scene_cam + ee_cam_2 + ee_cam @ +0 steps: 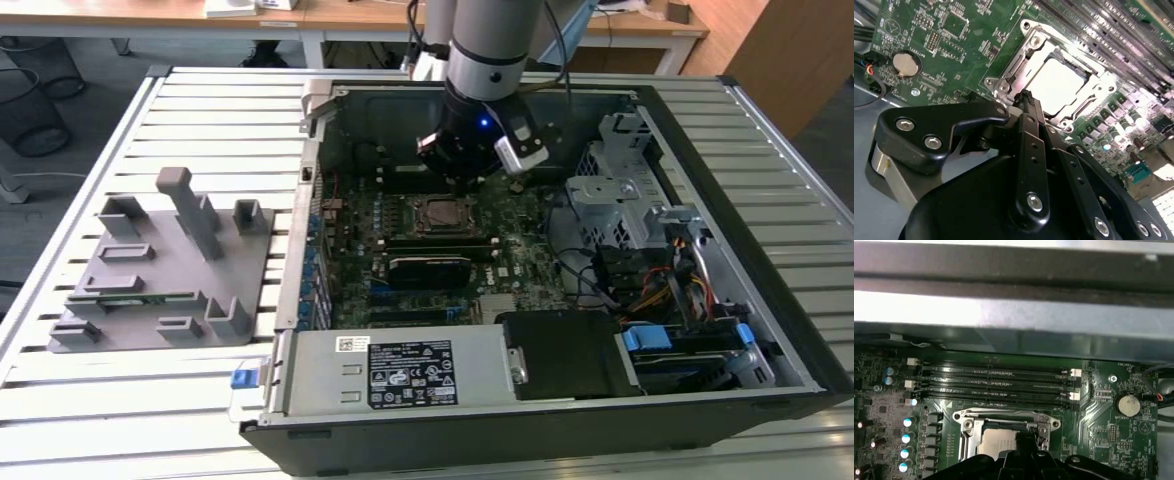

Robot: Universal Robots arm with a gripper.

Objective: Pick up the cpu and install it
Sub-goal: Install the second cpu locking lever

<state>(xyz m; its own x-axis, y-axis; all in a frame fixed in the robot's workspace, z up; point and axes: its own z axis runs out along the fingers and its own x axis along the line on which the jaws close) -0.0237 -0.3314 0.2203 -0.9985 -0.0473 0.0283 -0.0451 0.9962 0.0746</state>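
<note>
Silver and shiny, the cpu [1056, 82] lies flat inside the metal-framed socket [1004, 70] on the green motherboard [400, 215], and I see it there in both wrist views [996, 440]. My gripper [1026, 97] hangs just above the socket's edge, its black fingers [1031, 112] pressed together with nothing between them. From the exterior view I have the arm [487, 60] reaching down into the open computer case [747, 230], with a grey fixture tray [147, 270] well apart on the slatted table [200, 110] at the exterior view's left.
</note>
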